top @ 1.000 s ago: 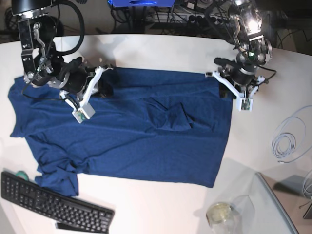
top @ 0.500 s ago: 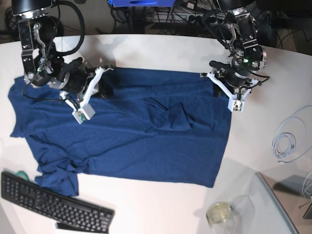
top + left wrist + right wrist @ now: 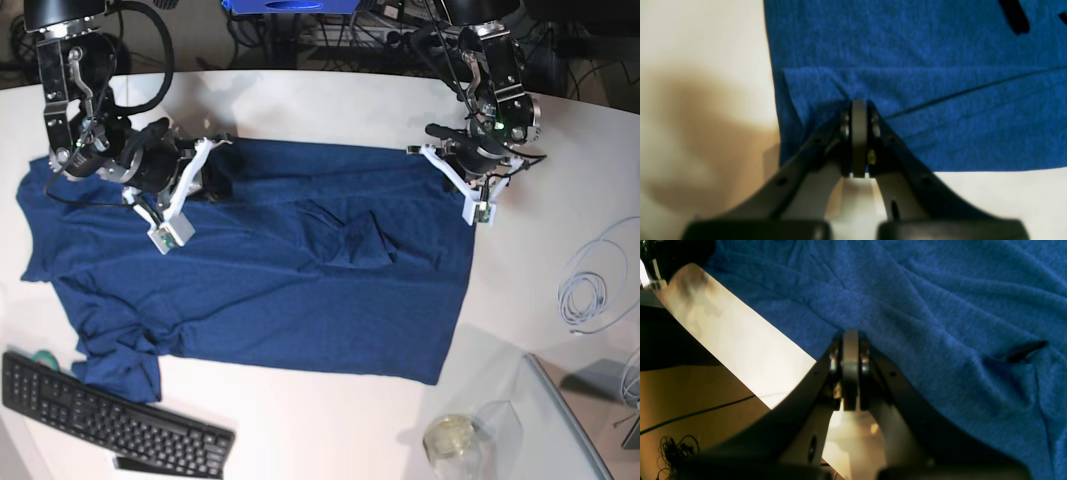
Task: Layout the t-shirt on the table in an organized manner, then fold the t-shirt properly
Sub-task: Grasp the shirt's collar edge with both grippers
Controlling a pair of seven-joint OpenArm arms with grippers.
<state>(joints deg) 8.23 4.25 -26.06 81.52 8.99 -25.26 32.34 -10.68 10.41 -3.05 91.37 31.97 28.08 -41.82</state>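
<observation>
The t-shirt (image 3: 260, 265) lies spread across the middle of the worktop (image 3: 330, 100), mostly flat, with a bunched ridge near its centre and a crumpled sleeve at the near-left corner beside the keyboard (image 3: 110, 415); the left hand (image 3: 858, 110) is closed on the cloth at the shirt's far-right corner, where a folded hem layer shows, and the right hand (image 3: 850, 340) is pinched shut on the far edge toward the left; holding the far edge at two points seems meant for tensioning that edge and smoothing the ridge, or for carrying it over in a fold; bare worktop lies beyond the far edge and along the right side; the near edge is crowded by the keyboard and a glass jar (image 3: 455, 440).
</observation>
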